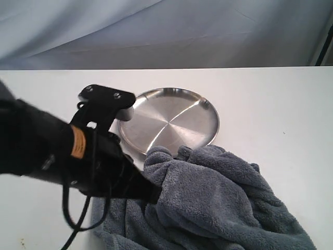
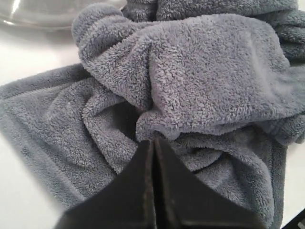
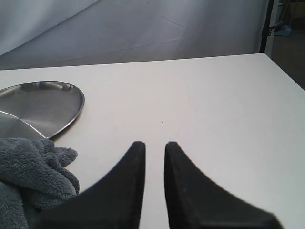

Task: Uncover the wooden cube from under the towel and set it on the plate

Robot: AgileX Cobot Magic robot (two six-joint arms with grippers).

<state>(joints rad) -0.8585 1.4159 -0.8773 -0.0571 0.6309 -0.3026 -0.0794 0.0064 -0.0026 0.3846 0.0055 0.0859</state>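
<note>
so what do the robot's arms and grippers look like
The left arm is black and bulky, with an orange label, looping black cables and a screwed bracket. The left gripper and right gripper have matte black fingers tapering to points.

**Left arm** (image 1: 52, 151): black and bulky. It enters from the left of the exterior view and slopes down toward the right. There is an orange label (image 1: 78, 141) on the casing, black cables (image 1: 70, 216) loop beneath, and a camera bracket (image 1: 106, 97) sits on top of the wrist.

**Left gripper** (image 2: 153, 143): the fingers (image 2: 126, 195) are pressed flat together along one straight seam with no gap. Nothing is pinched there.

**Right gripper** (image 3: 153, 144): two black fingers (image 3: 186, 191) lie side by side with tips level. They are parted by a narrow slit, with nothing between them.
</note>
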